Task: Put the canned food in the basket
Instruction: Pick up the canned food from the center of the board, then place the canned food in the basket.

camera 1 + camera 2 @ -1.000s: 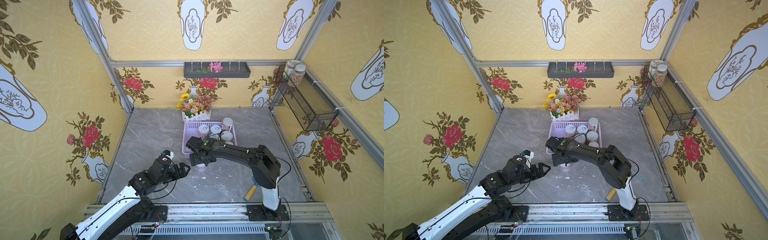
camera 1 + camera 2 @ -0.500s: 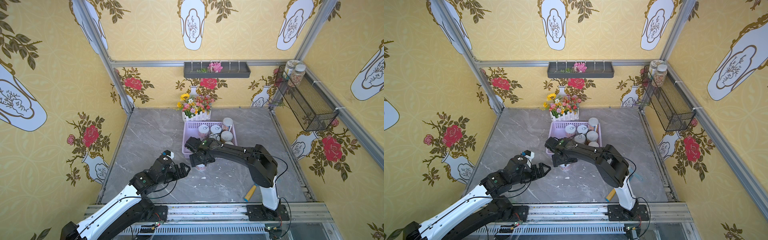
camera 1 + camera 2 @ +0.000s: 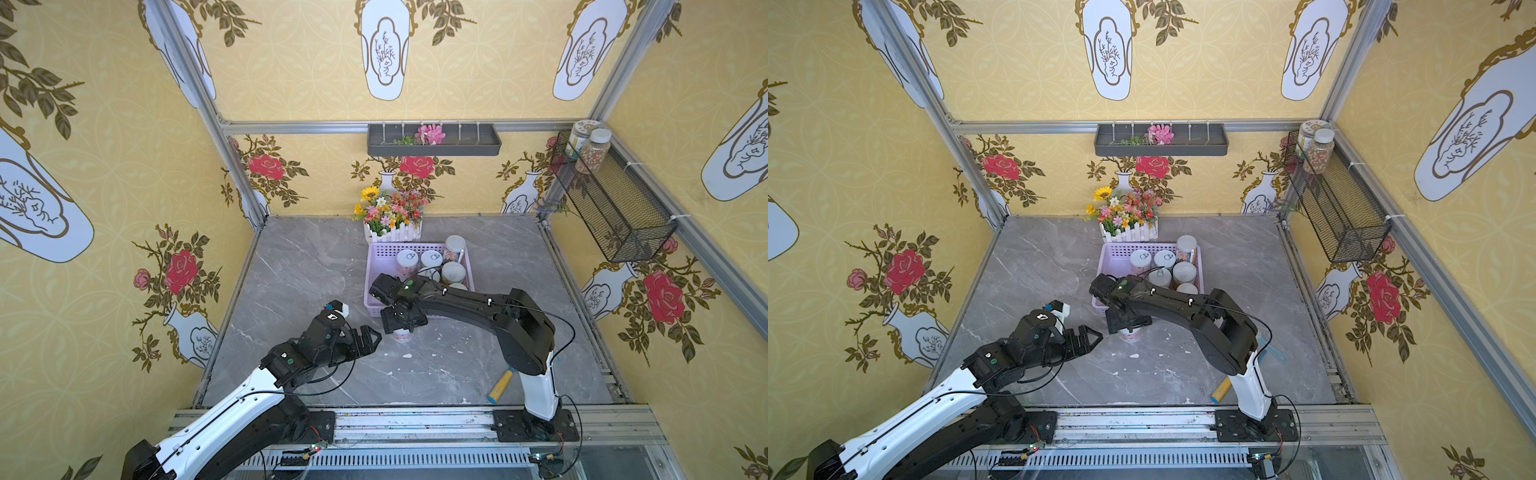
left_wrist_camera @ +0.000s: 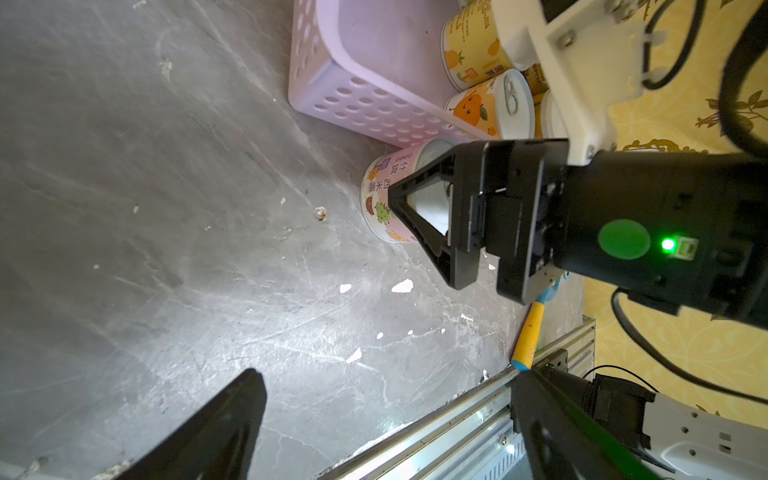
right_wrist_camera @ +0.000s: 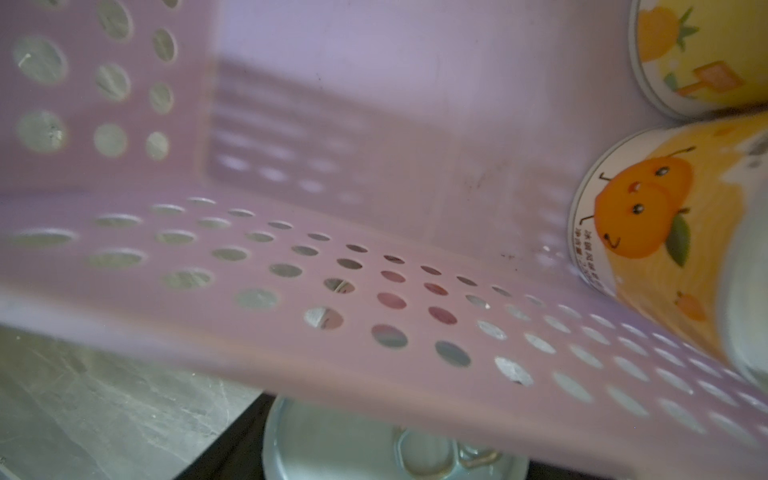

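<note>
Right claw [image 3: 400, 329] straddles the pink can [image 4: 380, 195] beside the lavender basket [image 4: 353, 112]; grip unclear. A loose hold or low lift could knock it against the rim. Left claw [image 3: 368, 337] released, empty.

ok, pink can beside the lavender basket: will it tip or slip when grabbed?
Likely rigid: the pink can shows a metal pull-tab top. It stands upright and squat on the tabletop, so tipping seems unlikely. Its glossy label might slip.

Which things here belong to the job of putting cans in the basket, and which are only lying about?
Job: pink can on the table; lavender basket; cans already inside.
Lying about: flower pot; yellow-handled tool; wire basket; two jars; grey wall tray.
</note>
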### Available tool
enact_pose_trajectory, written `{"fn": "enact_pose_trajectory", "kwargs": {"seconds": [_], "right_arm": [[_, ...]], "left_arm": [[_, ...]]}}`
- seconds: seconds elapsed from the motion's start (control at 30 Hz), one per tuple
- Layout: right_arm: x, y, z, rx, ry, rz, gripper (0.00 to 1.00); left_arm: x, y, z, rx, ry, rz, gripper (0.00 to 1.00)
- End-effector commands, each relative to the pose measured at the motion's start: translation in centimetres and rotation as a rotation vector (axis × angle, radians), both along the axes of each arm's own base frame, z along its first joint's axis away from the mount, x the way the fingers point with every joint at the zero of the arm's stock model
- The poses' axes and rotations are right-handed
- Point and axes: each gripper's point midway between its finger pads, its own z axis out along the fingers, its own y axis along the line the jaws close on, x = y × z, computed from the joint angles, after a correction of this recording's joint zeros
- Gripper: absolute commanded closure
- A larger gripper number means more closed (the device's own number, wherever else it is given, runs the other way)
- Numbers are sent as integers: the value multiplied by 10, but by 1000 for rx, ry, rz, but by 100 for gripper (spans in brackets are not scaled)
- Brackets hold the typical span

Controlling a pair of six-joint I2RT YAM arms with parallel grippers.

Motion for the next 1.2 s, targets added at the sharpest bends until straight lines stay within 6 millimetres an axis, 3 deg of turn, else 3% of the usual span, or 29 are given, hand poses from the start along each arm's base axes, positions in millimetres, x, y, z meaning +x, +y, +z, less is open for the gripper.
{"fn": "enact_pose_trajectory", "kwargs": {"seconds": [0.0,0.27,0.43,0.63,0.87,1.17], "right_arm": [[-4,-1,8,4,-6,5,30],[-34,-15,56,81,-34,23,36],[-35,-34,99,136,-102,8,38],[-6,-44,128,204,-149,-28,40],[44,-42,140,210,-186,-27,43],[88,-18,118,167,-163,6,43]], "left_arm": [[1,-2,3,-10,-21,-12,1],[8,-4,12,1,-50,-14,2],[22,-15,26,-6,-99,-36,2],[46,-33,42,-15,-148,-84,1],[71,-28,58,-82,-165,-61,1],[76,-12,62,-97,-162,-43,1]]}}
